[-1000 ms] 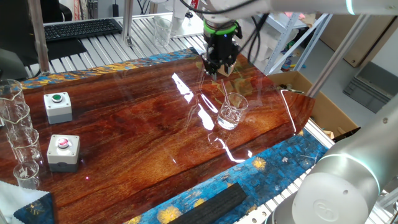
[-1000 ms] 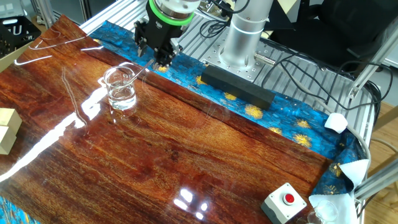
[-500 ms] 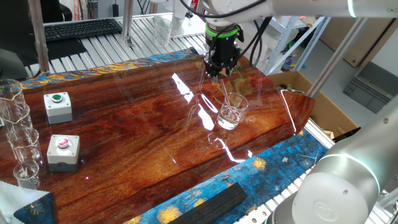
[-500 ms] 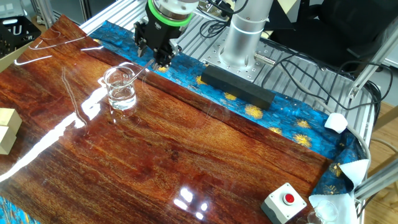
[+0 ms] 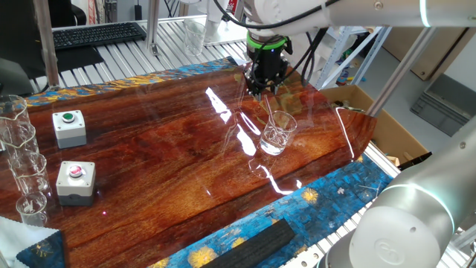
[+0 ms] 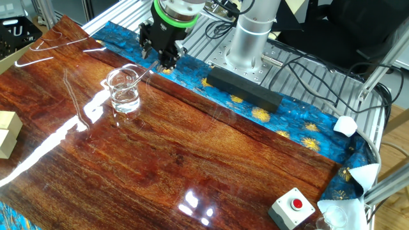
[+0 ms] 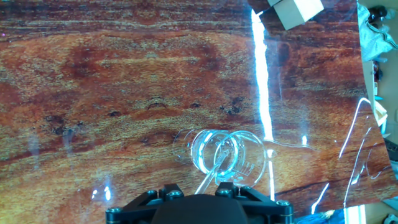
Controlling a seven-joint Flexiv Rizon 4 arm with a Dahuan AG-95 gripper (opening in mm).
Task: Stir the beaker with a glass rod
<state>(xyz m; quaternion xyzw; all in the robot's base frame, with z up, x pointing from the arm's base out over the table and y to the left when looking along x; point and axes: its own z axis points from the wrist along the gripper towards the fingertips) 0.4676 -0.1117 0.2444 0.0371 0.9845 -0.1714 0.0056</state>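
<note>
The glass rod [image 6: 142, 78] is seen leaning in the beaker [image 6: 124, 91], its top reaching up to the claw [image 6: 161, 62]. The claw does not pinch it. The beaker stands on the counter [image 6: 192, 147] just below the claw. Stirring is judged possibly about to begin. No readable writing is visible.

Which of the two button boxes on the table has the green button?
The button box farther from the camera has the green button; the nearer box has a red one.
</note>
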